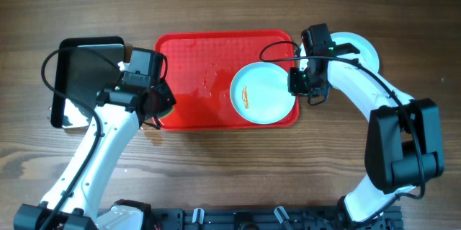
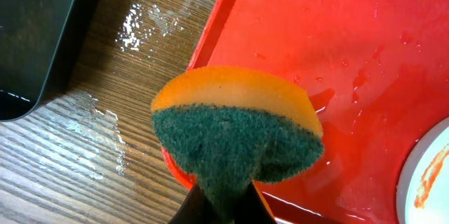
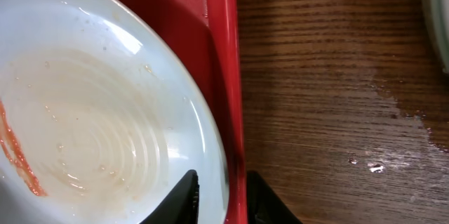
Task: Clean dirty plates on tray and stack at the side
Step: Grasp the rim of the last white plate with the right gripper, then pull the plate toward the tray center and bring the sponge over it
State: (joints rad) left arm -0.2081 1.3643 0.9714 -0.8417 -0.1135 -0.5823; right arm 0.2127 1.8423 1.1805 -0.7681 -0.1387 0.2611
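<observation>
One pale blue plate point(image 1: 263, 93) with an orange smear lies at the right end of the red tray point(image 1: 194, 64). My right gripper point(image 1: 297, 82) is open narrowly over that end. In the right wrist view one finger rests on the plate point(image 3: 91, 90) and the other stands outside the tray's wall point(image 3: 221, 41), not yet pinching rim and wall together in the right gripper point(image 3: 221, 182). At the tray's front left corner my left gripper point(image 1: 155, 104) is shut on an orange and green sponge point(image 2: 235, 126). It hangs over the tray's wet edge point(image 2: 337, 34), away from the plate point(image 2: 428, 175).
Another pale plate point(image 1: 360, 46) lies on the wood right of the tray, partly under my right arm. A glossy black tray point(image 1: 86, 68) sits to the left. Water pools on the table beside both trays point(image 2: 144, 24) point(image 3: 400, 126).
</observation>
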